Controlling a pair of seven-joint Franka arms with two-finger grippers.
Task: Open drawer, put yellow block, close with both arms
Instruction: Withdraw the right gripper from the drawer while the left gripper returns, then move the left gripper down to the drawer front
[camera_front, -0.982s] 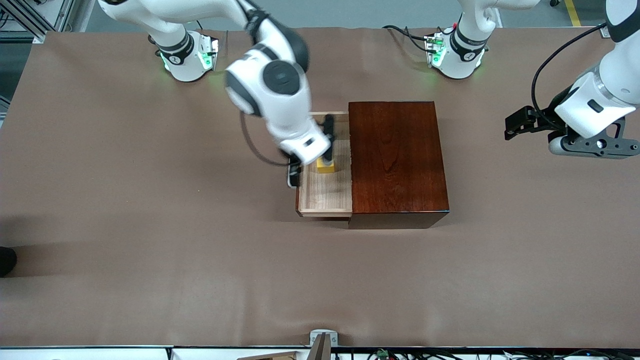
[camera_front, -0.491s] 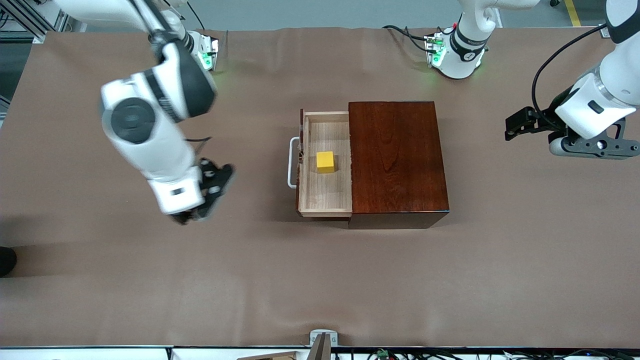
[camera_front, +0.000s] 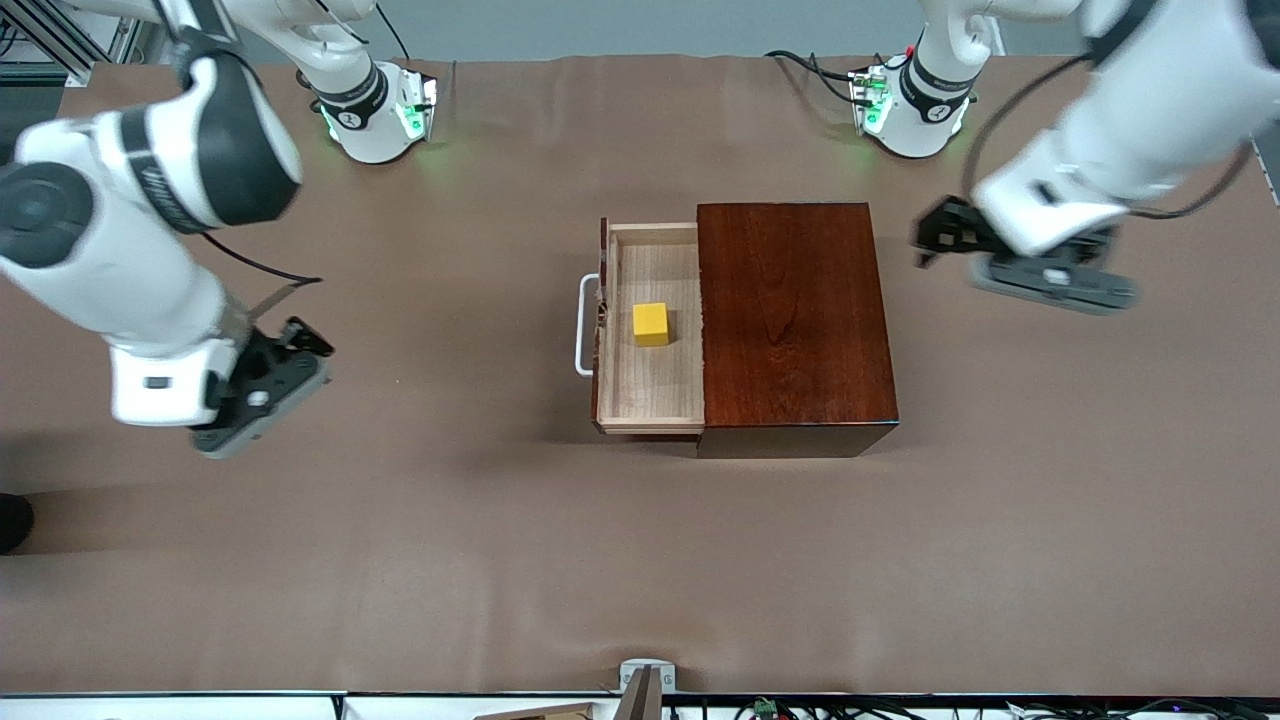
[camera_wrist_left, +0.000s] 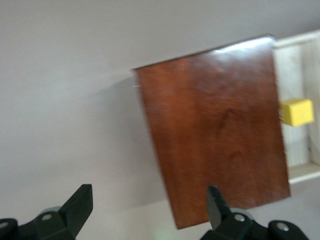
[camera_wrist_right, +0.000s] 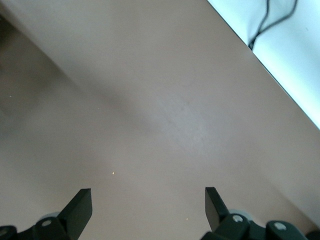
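The yellow block (camera_front: 650, 324) rests in the open drawer (camera_front: 652, 395). Left tool (camera_wrist_left: 150, 205), spread and empty, hangs over the table (camera_front: 640, 560) beside the box; right tool (camera_wrist_right: 148, 209), likewise, waits apart. Closing probably needs a square push on the white handle (camera_front: 581, 325).

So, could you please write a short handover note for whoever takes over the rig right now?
Right pincer: open, empty, over bare table toward the right arm's end, away from the box.
Left pincer: open, empty, over the table beside the box at the left arm's end.
Drawer: pulled out of the wooden box, white handle free.
Yellow block: resting on the drawer floor.
Done: drawer opened, block placed.
Left: push the drawer shut with both arms.
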